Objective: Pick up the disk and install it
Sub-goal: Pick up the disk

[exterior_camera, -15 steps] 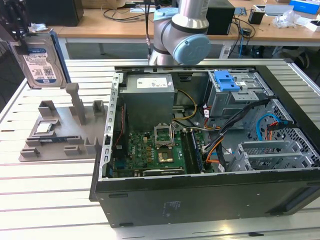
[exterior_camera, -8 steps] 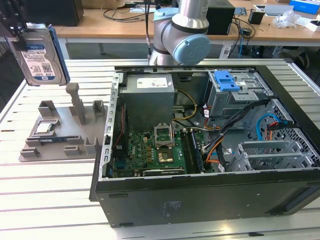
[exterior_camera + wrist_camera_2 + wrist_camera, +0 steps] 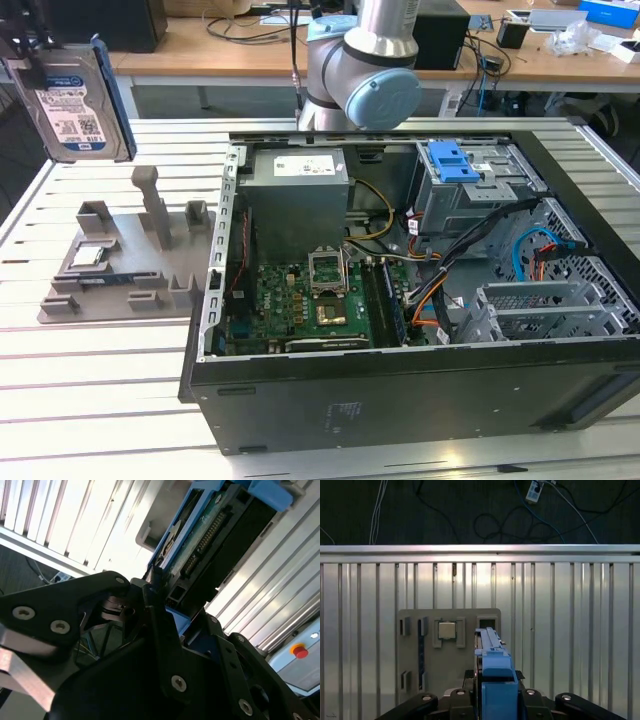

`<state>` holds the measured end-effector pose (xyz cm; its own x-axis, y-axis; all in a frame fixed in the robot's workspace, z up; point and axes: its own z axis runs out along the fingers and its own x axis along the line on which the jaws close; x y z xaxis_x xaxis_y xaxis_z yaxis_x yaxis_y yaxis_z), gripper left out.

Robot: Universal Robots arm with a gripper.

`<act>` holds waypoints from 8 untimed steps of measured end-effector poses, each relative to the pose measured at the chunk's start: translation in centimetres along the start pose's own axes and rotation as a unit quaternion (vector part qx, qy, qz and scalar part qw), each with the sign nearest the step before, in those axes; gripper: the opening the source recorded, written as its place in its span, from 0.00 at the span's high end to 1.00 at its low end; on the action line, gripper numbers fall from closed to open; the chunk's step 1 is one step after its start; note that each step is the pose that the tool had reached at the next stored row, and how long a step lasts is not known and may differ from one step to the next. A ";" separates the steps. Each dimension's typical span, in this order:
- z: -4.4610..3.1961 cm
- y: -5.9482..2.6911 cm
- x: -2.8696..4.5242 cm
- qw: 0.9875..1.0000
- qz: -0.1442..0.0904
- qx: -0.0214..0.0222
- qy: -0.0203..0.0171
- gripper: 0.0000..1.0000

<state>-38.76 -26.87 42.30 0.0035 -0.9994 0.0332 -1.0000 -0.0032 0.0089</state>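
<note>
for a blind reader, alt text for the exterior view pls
A silver rectangular hard drive in a blue plastic bracket hangs in the tool at the exterior view's upper left, above a grey plastic fixture on a slatted metal table; an open black computer case sits beside it.

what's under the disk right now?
In the first wrist view the disk, gripped by the hand, hangs over the grey fixture on the slatted table, with the chip showing alongside. Whatever lies straight below is covered by the disk.
</note>
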 end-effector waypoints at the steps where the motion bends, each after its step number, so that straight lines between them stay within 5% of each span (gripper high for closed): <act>1: -0.20 0.00 0.01 1.000 0.000 0.000 0.000 0.63; 8: -1.48 0.01 0.04 1.000 0.000 0.000 0.001 0.63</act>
<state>-38.76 -26.86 43.79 0.0034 -0.9994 0.0347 -1.0000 -0.0031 0.0090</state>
